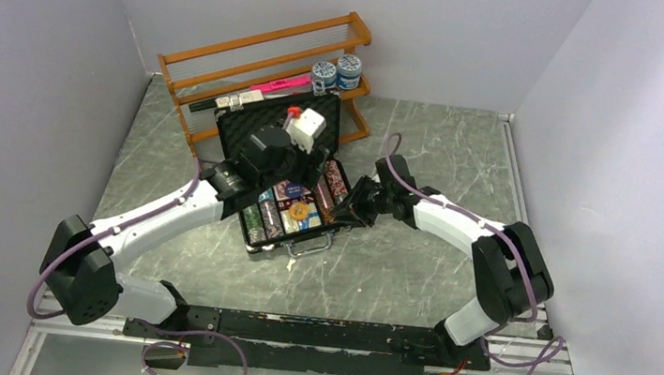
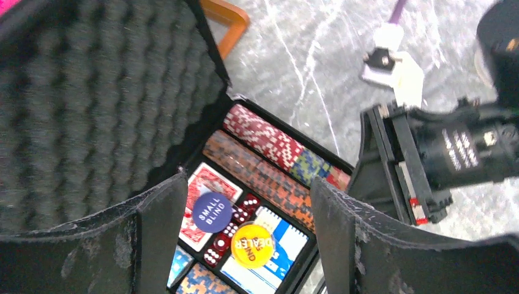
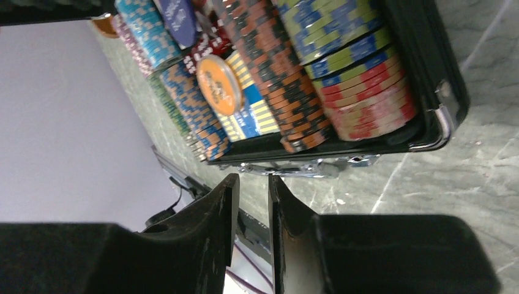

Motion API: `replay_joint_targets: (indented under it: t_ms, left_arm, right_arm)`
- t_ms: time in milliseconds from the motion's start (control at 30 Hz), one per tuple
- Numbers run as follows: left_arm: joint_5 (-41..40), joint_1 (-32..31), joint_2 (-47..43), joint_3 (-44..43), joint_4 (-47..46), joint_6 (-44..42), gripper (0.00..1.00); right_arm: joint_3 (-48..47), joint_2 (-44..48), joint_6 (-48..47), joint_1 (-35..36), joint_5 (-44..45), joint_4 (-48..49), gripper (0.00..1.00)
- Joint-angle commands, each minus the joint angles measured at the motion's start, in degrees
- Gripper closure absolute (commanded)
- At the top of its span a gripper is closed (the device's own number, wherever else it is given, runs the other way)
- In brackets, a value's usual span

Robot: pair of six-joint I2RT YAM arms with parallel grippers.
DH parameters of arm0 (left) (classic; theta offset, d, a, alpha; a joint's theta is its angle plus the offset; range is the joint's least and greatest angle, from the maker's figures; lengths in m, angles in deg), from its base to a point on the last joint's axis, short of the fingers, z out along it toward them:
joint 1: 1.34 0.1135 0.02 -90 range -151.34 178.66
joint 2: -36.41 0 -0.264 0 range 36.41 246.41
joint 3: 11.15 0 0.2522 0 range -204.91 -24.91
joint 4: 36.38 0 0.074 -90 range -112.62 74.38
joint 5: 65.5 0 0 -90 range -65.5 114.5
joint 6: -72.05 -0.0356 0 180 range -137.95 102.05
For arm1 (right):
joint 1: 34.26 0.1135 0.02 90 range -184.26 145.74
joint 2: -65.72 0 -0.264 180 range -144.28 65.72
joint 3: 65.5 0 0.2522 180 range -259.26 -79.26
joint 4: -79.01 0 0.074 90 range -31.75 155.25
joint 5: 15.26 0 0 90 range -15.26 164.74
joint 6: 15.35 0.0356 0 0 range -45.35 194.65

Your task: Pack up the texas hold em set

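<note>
The purple disc (image 2: 212,212) in the case (image 1: 250,238) reads "SMALL BLIND". The yellow disc (image 2: 254,244) beside it reads "DEALER", with a second word too small to make out. Both lie on the red dice (image 2: 238,214) and card decks in the middle of the tray, the red deck (image 2: 197,187) on the far side and the blue deck (image 2: 284,248) on the near side. Rows of chips (image 2: 263,138) fill the slots on both sides. Small white print on the right arm's body cannot be read, nor can the jars' (image 1: 336,73) patterned labels. The case sits open at mid-table with its foam-lined lid (image 2: 92,92) standing up on the far side and its chrome handle (image 3: 318,166) facing near. The left gripper (image 2: 248,187) hangs over the open tray, fingers spread wide, holding nothing. The right gripper (image 3: 250,184) sits low, just beside the case's near right corner. Its fingers are drawn close with only a slim gap, and it holds nothing. The table (image 1: 412,282) is grey-green stone-look with pale veins. Plain pale grey walls enclose it on the left, right and far sides. An orange rack (image 1: 258,56) stands at the far edge behind the case, with the jars on its shelf.
</note>
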Motion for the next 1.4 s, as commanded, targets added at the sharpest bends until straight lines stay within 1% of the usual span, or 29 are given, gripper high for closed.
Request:
replay_joint_targets:
  t_ms: [0,200,300,433,567,667,733,767,833,967,1067,1100,1200,1300,1367]
  left_arm:
    - [-1.65,2.52,-2.35,-4.3,1.62,2.78,0.22]
    - [2.12,3.91,-3.18,-3.13,-0.65,7.53,0.22]
    - [2.67,4.58,-3.03,-3.61,-0.95,8.54,0.22]
    - [3.28,6.07,-2.47,-5.76,0.15,9.02,0.22]
    - [3.47,7.2,-2.05,-8.19,0.66,9.02,0.21]
    - [2.94,7.94,-1.75,-10.37,0.88,8.56,0.21]
    - [2.21,8.47,-1.34,-11.86,0.83,7.61,0.2]
    - [1.93,8.69,-1.06,-12.55,0.76,7.27,0.19]
    - [1.84,9.26,-0.23,-13.84,0.91,6.03,0.16]
    - [1.0,9.87,2.11,-16.39,1.57,2.09,0.1]
    - [-0.29,10.45,4.94,-19.75,4.22,-1.47,0.07]
    - [-1.01,10.63,6.07,-20.81,5.2,-2.66,0.06]
    - [-2.65,11.28,8.96,-23.11,7.65,-6.08,0.04]
    - [-3.95,12.62,11.74,-25.44,9.84,-8.06,0.03]
    - [-2.24,13.77,13.56,-27.42,11.51,-8.29,0.03]
  right_arm:
    - [-2.07,-2.47,-1.95,0.0,1.7,0.26,0.73]
    - [-1.69,-5.88,-3.25,-0.05,2.55,1.91,0.75]
    - [-1.6,-7.15,-4.15,0.0,4.38,0.26,0.76]
    - [-3.55,-8.73,-5.4,-0.05,7.8,-4.63,0.77]
    - [-5.26,-8.2,-6.2,-0.05,8.62,-7.14,0.76]
    - [-6.19,-5.81,-6.8,0.03,7.82,-7.02,0.7]
    - [-6.1,-3.08,-6.84,-0.05,7.22,-5.54,0.61]
    - [-6.13,-1.5,-6.92,-0.05,7.18,-5.19,0.54]
    - [-7.28,0.81,-7.07,-0.2,8.05,-7.67,0.47]
    - [-8.85,5.6,-8.27,-2.43,12.42,-15.93,0.42]
    - [-8.53,10.98,-9.86,-6.84,16.74,-23.11,0.4]
    - [-8.77,12.6,-10.6,-8.25,19.22,-25.94,0.37]
    - [-10.22,17.19,-12.54,-10.62,28.52,-33.43,0.24]
    - [-11.49,19.8,-14.12,-12.08,32.3,-36.96,0.19]
    - [-11.92,20.37,-14.22,-12.71,32.36,-38.07,0.19]
